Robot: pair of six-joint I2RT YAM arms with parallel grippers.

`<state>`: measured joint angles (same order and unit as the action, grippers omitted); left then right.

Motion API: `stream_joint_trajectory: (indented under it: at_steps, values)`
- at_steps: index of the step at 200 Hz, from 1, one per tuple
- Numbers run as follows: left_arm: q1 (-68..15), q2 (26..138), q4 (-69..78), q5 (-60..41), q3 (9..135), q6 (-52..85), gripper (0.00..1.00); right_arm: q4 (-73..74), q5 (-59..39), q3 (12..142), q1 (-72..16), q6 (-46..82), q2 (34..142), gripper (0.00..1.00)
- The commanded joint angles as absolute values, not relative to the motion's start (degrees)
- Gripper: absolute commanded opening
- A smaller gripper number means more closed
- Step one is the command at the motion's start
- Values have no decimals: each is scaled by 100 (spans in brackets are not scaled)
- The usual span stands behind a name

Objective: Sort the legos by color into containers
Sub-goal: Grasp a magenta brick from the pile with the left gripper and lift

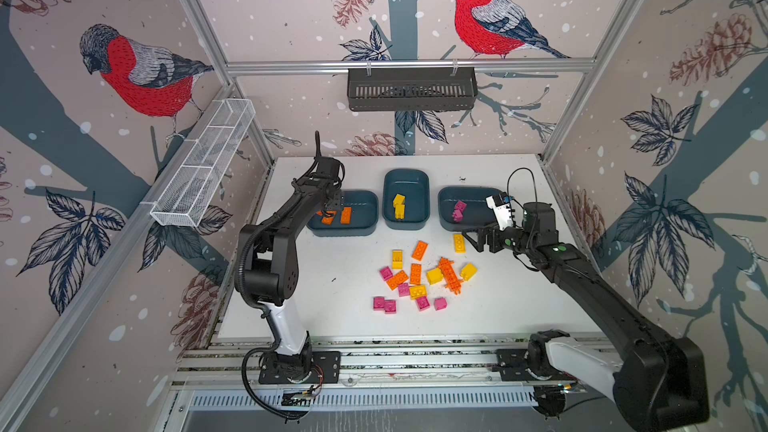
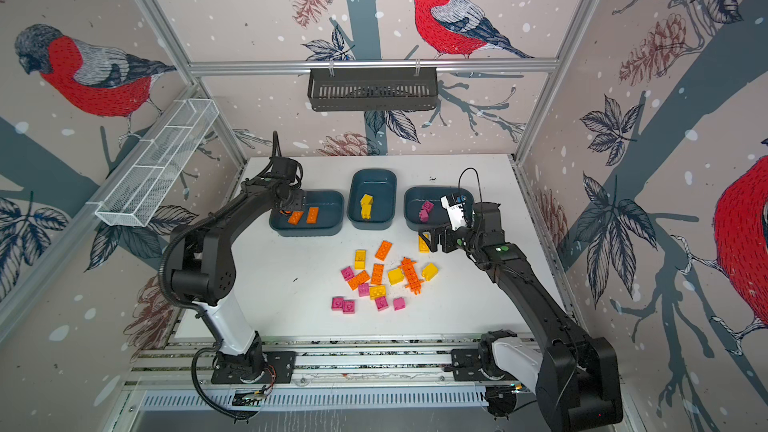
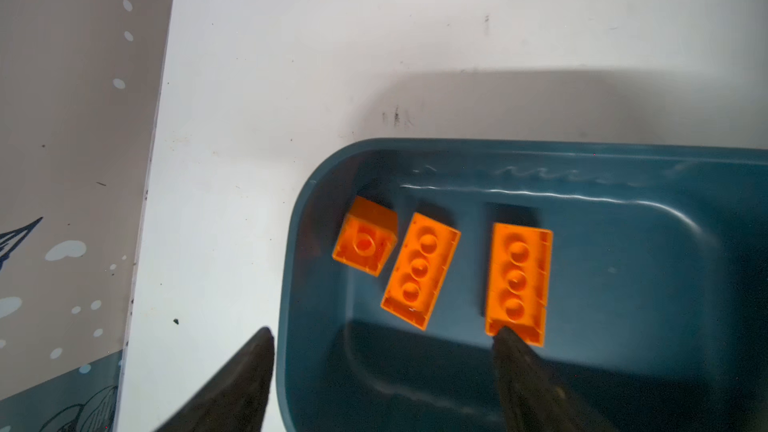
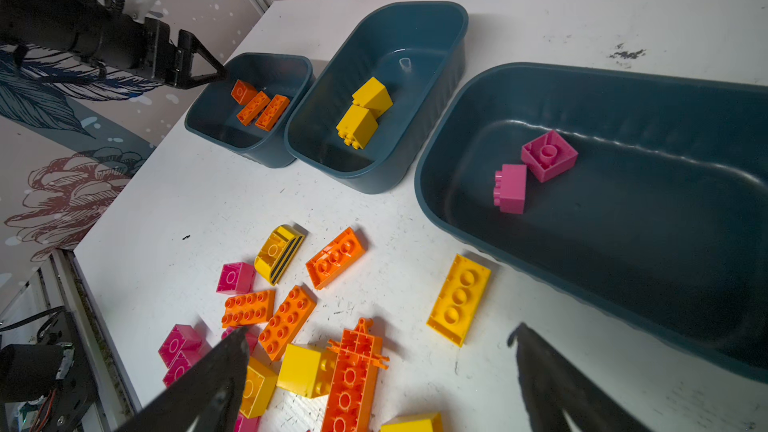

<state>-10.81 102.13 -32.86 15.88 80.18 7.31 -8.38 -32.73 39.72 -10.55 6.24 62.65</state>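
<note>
Three dark teal tubs stand in a row on the white table (image 1: 316, 284). Seen in both top views from the loose pile of legos (image 1: 415, 280), the left tub (image 1: 362, 210) lies at ten o'clock, the middle tub (image 1: 411, 182) at twelve and the right tub (image 1: 476, 206) at one.

The left tub holds three orange bricks, all underside up: a square one (image 3: 365, 238) and two oblong ones (image 3: 419, 272) (image 3: 517, 280). Two yellow bricks (image 1: 399, 206) lie together in the middle tub, and two pink bricks (image 1: 458, 210) touch each other in the right tub.

The left gripper (image 3: 384, 332) hangs over the nine o'clock end of the left tub with its fingers spread wide and nothing between them. One finger (image 3: 249, 371) is over the table outside the tub wall. The other finger (image 3: 523, 371) overlaps the end of an oblong orange brick in the left wrist view; whether it touches cannot be told.

The right gripper (image 4: 380, 328) is also spread wide and empty, well above the table. In both top views it sits just at three o'clock of a lone yellow oblong brick (image 1: 459, 242), which lies underside up beside the right tub's six o'clock wall.

The pile mixes orange, yellow and pink bricks. The long spiky orange piece (image 1: 449, 275) is at its three o'clock side. A curved yellow piece (image 4: 279, 253) there bears black stripes.
</note>
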Motion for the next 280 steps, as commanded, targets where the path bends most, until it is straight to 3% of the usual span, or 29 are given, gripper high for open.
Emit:
stream_joint_trajectory:
  at_steps: [1,41,95,144,222,280]
  values:
    - [-1402,9832,-3904,1152,7809,975,85,-724,-3242,4008,-1068,675,6268,99]
    - [-1933,8959,-4062,78,7090,1744,86,-740,-3261,4007,-1063,654,6279,99]
    - [-3153,8408,-3985,-67,6240,3333,83,-807,-3261,3956,-1063,641,6239,99]
    - [-3924,8665,-3244,-251,5592,4833,76,-805,-3266,3832,-1072,681,6153,99]
    - [-4140,9337,-3127,224,5571,5665,62,-861,-3243,3762,-1037,636,6070,100]
    - [-4251,9688,-3261,326,5672,5673,60,-844,-3268,3760,-988,606,6088,100]
